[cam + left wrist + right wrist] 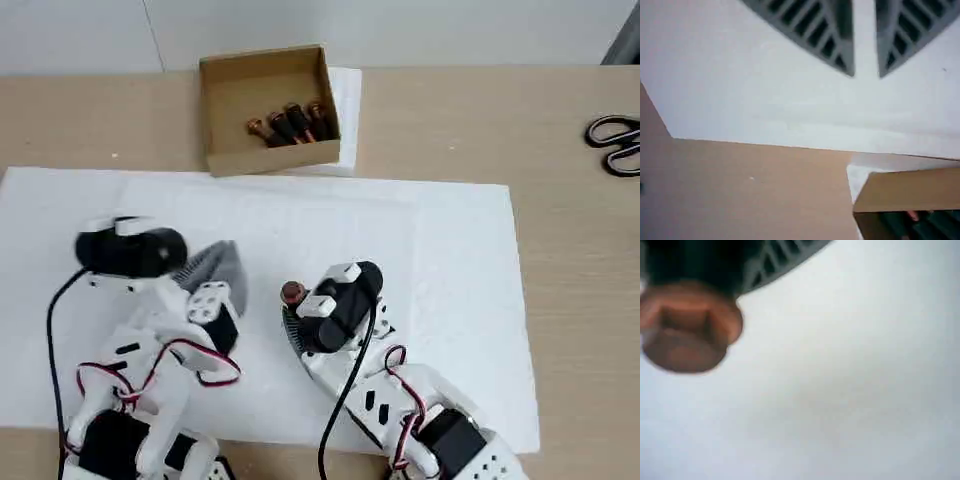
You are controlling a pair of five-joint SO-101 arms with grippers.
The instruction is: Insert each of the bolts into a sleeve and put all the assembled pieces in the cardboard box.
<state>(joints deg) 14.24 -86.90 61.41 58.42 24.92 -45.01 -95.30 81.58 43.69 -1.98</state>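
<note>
The cardboard box [225, 110] stands at the back of the table, with several copper bolts in black sleeves [290, 125] lying inside. My right gripper [294, 308] hovers over the white sheet [450, 260] near its middle, shut on a bolt in a black sleeve [292, 292]. The bolt's copper head [687, 330] sits close to the right wrist camera, under a grey finger [785, 255]. My left gripper [218, 268] stands to the left of it over the sheet, pointing toward the box. Its fingers [830, 35] are slightly apart with nothing between them. The box corner [910, 192] lies beyond them.
Scissors [615, 143] lie at the far right edge of the wooden table [480, 120]. A smaller white sheet [347, 110] sticks out from under the box on its right side. The two arm bases stand at the front edge.
</note>
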